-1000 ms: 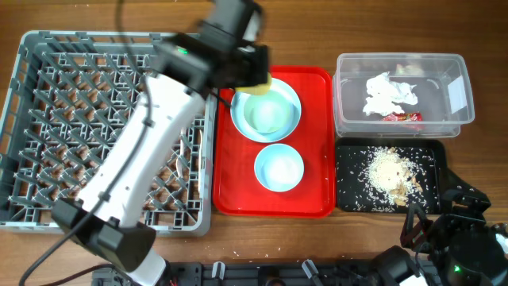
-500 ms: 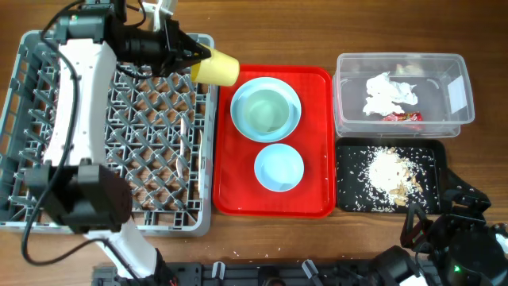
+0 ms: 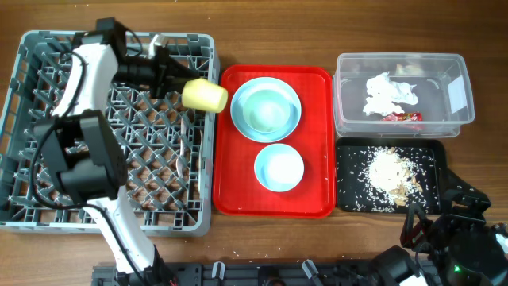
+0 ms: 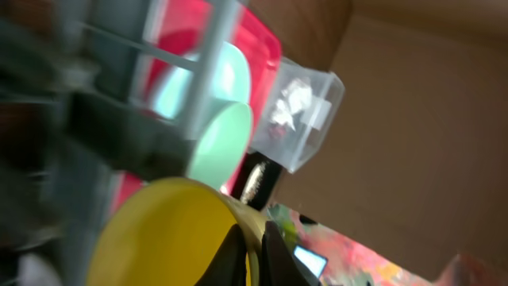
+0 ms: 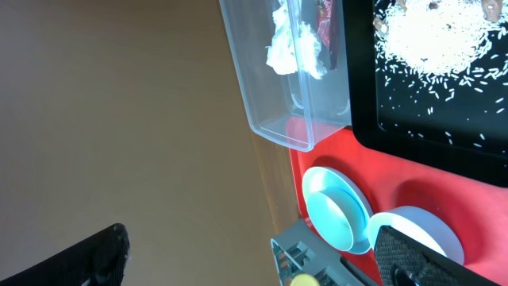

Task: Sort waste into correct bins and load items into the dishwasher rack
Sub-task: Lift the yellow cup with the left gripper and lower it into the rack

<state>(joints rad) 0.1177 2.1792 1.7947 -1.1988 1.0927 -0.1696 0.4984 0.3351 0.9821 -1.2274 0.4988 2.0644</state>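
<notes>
My left gripper is shut on the rim of the yellow-green cup, which lies on its side over the right edge of the grey rack. The left wrist view shows the fingers pinching the cup. A light blue plate with a bowl nested in it and a second bowl sit on the red tray. The clear tub holds the napkin and foil wrapper. The black tray holds rice. My right gripper is open and empty.
The right arm rests at the table's front right corner, below the black tray. In the right wrist view the tub, black tray, both bowls and a rack corner show between the open fingers.
My left arm has swung from over the red tray to the rack, carrying the cup left. In the last half second the cup came down at the rack's right edge.
</notes>
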